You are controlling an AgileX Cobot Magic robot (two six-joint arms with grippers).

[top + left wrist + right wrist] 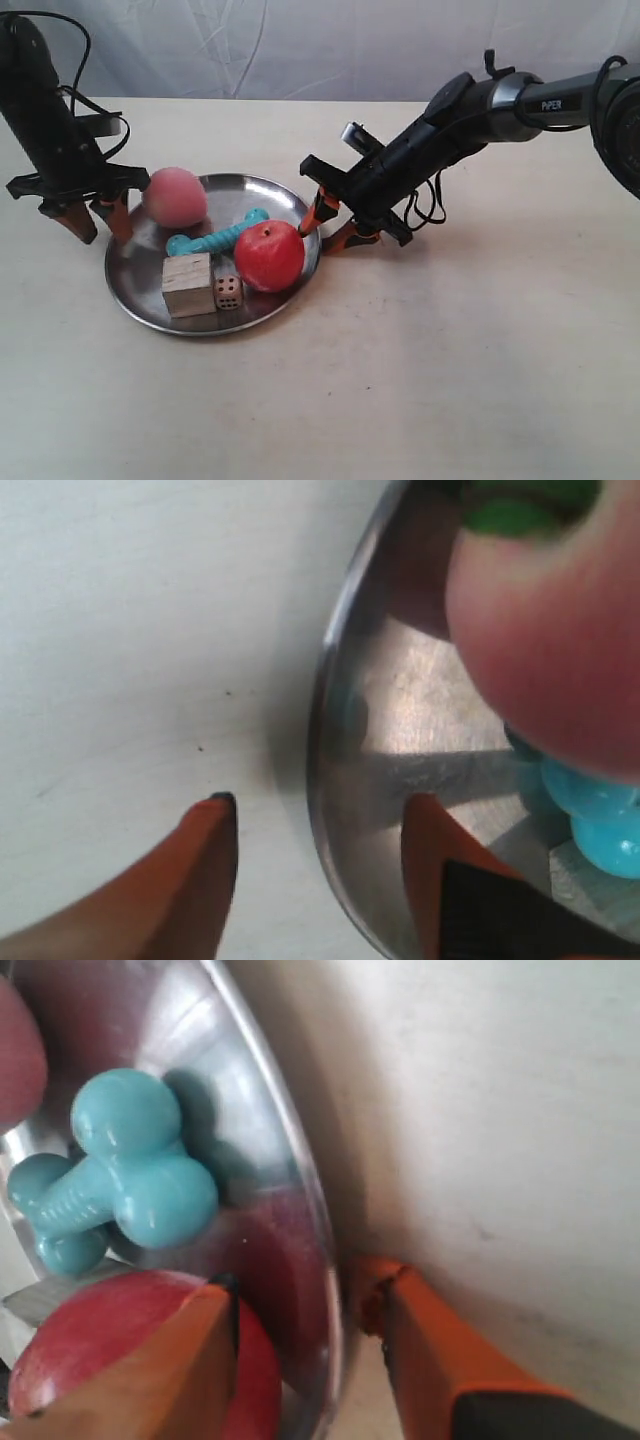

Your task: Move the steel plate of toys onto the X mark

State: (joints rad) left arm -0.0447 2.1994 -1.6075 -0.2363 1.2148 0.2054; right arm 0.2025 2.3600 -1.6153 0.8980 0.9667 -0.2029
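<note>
At the left gripper we are seeing the jaws spread. One orange finger is hanging outside the rim of the steel plate and the other is inside it, with neither pressing on the metal. The right gripper is straddling the opposite rim the same way. Its jaws are open too, the outer finger is just beside the rim, and the inner finger is sitting close against the apple.

We are judging the closing pinch to be the first risk. That inner finger is crowding the apple, so it may shove the fruit or catch it instead of the thin rim. The peach is not crowding the left gripper's inner finger.

The plate is lying flat on the table, well in from the far edge, and is carrying the apple, the peach, the bone, the cube and the die. All of these toys are loose. If the two arms are not rising and travelling together, the shiny rim may slip out of one pinch. The plate would then tilt, and the round fruit would likely roll off first.

We are not finding the X mark in any view, so we cannot tell toward which edge the plate must go.
</note>
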